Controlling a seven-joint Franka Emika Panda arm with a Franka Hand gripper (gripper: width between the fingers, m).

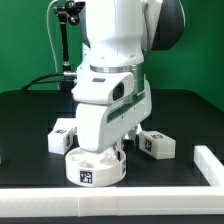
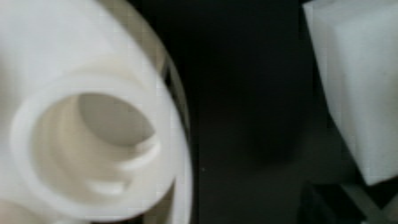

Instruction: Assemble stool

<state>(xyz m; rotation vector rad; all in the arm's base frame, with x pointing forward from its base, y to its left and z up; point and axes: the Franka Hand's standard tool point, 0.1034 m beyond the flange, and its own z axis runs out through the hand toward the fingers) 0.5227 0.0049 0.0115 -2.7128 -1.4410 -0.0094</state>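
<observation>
You've got the seat disc [image 1: 97,168] lying flat on the black tabletop [image 1: 30,125], near the front edge, at the middle of the exterior view. It's round, so no long axis. The flat face is up, and the rim wall faces the cam with one square b/w tag [image 1: 86,177] on it. The pattern is too small to make out.

The wrist view is blurred. It shows the disc [image 2: 71,60] close up, with one round recess [image 2: 98,135] open toward the cam. A white shape [image 2: 356,90] sits across a dark gap from it; can't tell what it is.

The hand [image 1: 104,148] is down right over the disc, at or just above its top face. The arm body hides the fingers, but they're spread; you can't tell whether they touch the disc.

There are two leg blocks on the tabletop behind the disc:
- One leg [image 1: 62,135] is on the exterior view's left, near the disc, tag on top.
- The other leg [image 1: 157,143] is on the exterior view's right, apart from the disc. It lies low, wider than tall, with tags on the faces toward the cam.

A white rail [image 1: 210,165] runs along the tabletop edge on the exterior view's right.
</observation>
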